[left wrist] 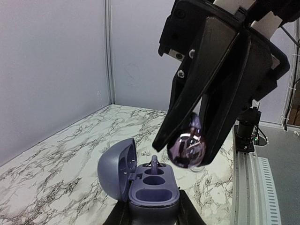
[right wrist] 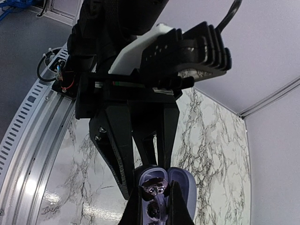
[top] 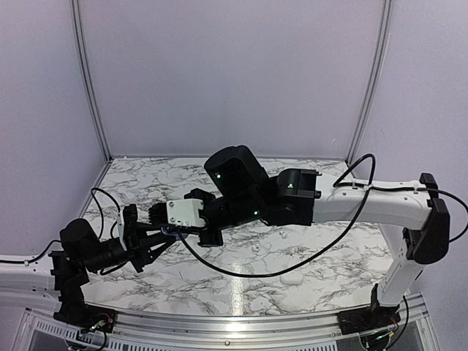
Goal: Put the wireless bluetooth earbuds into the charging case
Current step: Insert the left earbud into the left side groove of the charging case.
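The purple-blue charging case [left wrist: 152, 194] is open, its lid [left wrist: 112, 168] swung to the left. My left gripper [left wrist: 153, 213] is shut on the case's base. One earbud [left wrist: 154, 164] stands in the far slot; the two nearer slots are empty. My right gripper [left wrist: 185, 154] is shut on a shiny dark earbud [left wrist: 187, 147] and holds it just above and right of the case. In the right wrist view that earbud [right wrist: 154, 186] sits between my right fingers [right wrist: 136, 208], over the open case [right wrist: 185, 187]. In the top view both grippers meet at the left [top: 167, 231].
Small white bits lie on the marble table: near the middle [top: 257, 248], further right [top: 281, 235] and at the front [top: 291, 278]. Two tiny white pieces [left wrist: 143, 153] lie behind the case. A metal rail [left wrist: 248, 164] runs along the table's near edge.
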